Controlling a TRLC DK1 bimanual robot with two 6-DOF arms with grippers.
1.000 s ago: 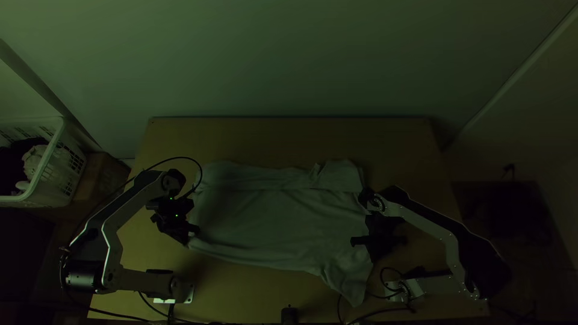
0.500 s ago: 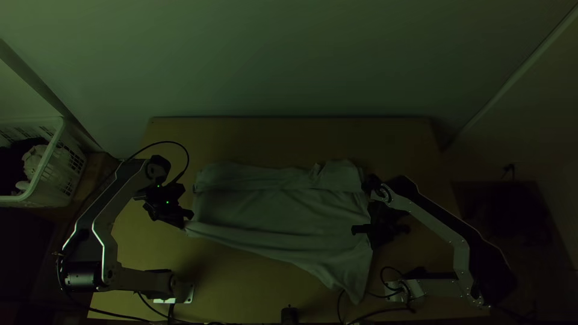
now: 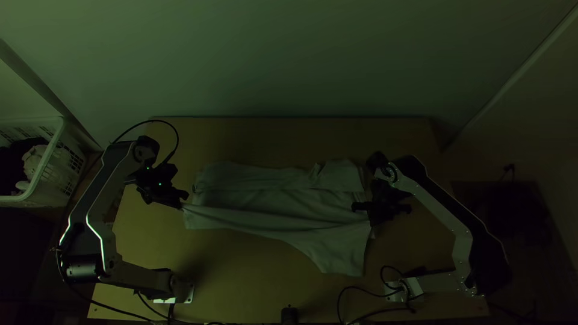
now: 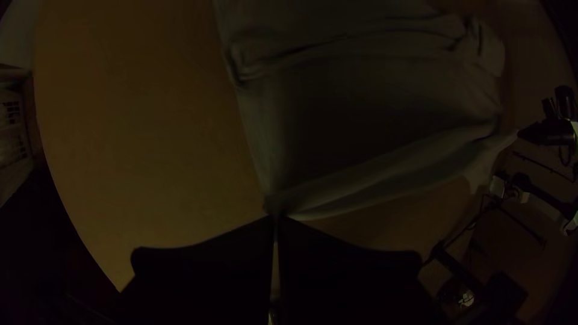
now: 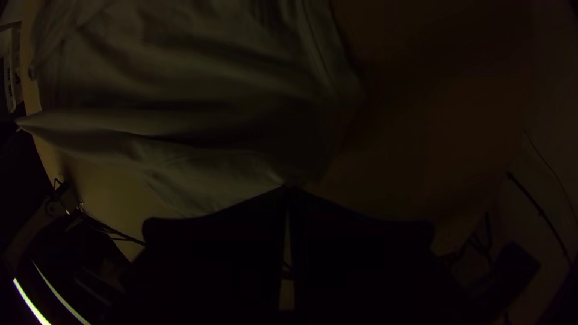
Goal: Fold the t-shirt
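T-shirt, pale plain cloth [image 3: 271, 207], lies across the middle of the light wooden table [image 3: 289, 138], between the two grippers. Its far part forms a flat band marked off by a long crease; the far right portion of that band is rumpled into small folds. The middle panel is spread with shallow wrinkles. From the left gripper [image 3: 182, 205], long creases run rightward across the near part to the right gripper [image 3: 371, 226]. On the near right, a loose flap extends toward the near side of the table.

Left gripper: located at the left side of the shirt; fingers pressed together at the tips, with a pinch of cloth at the near left corner. Right gripper: located at the shirt's right side; fingers closed at the tips on cloth at that side.

Work surface: bare wood borders the shirt on the far and near sides. A small dark upright object [image 3: 289, 315] stands at the near edge, about midway. Black cables [image 3: 355, 287] loop over the near right area.

Room: a plain pale wall [image 3: 289, 60] rises beyond the far edge. A white plastic lattice-walled basket [image 3: 62, 171], holding dark and pale cloths, is positioned left of the table.
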